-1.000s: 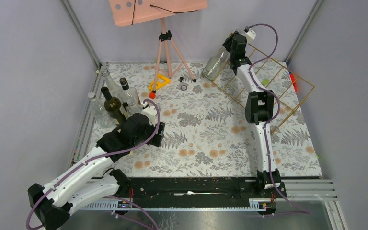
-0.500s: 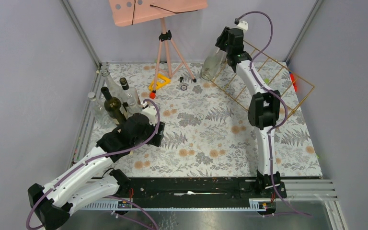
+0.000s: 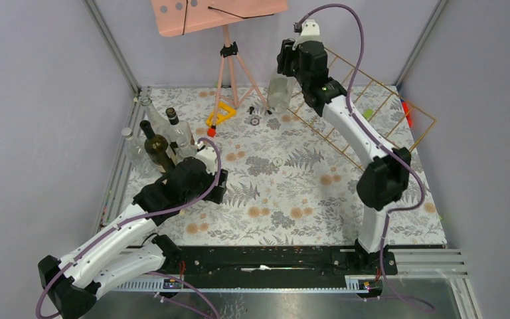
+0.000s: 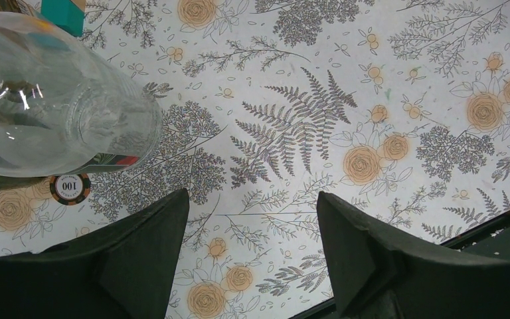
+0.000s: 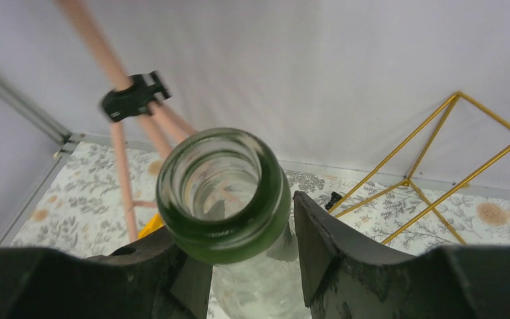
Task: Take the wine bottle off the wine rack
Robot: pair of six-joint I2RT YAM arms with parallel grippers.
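The wine bottle (image 3: 279, 92) is clear glass with a green rim and hangs nearly upright at the back of the table, left of the wine rack (image 3: 398, 109) and apart from it. The rack is a slanted frame of thin gold wire at the back right. My right gripper (image 3: 291, 61) is shut on the bottle's neck. In the right wrist view the green mouth (image 5: 222, 193) sits between my fingers (image 5: 332, 252), with rack wires (image 5: 408, 178) to the right. My left gripper (image 3: 196, 179) is open and empty over the cloth (image 4: 252, 219).
Several standing bottles (image 3: 156, 136) are grouped at the left edge, one of them (image 4: 53, 100) close to my left gripper beside a poker chip (image 4: 65, 188). A pink tripod stand (image 3: 229, 56) and a yellow triangle (image 3: 220, 114) are at the back centre.
My right arm has carried the bottle left and up, away from the rack, and tipped it from slanted to nearly upright. The left arm has not moved.
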